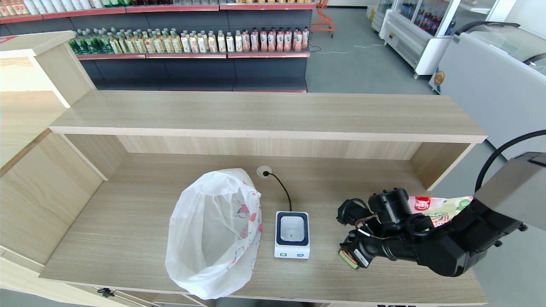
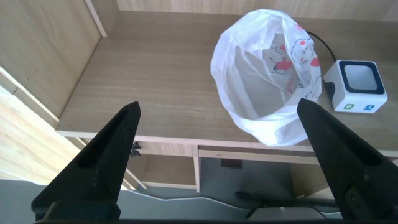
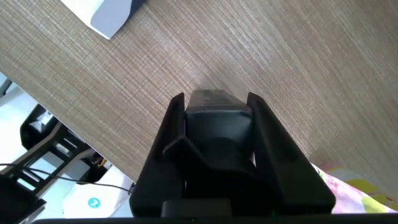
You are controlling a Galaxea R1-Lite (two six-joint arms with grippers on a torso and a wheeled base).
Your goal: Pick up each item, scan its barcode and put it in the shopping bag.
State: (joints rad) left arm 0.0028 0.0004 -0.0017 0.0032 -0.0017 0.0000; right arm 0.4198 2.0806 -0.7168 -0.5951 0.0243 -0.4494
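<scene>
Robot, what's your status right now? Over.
Left gripper open, beside the shopping bag. Right gripper closing on a small dark item, right of the scanner. The scanner is between them; a colourful packet lies under that arm.

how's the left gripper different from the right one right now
The left gripper is open with nothing between its fingers; the right gripper is closing on a small dark item. The left gripper hangs above the counter's front edge, facing the shopping bag; the right gripper sits low over the counter, to the right of the scanner. Both are black, two-fingered grippers.
</scene>
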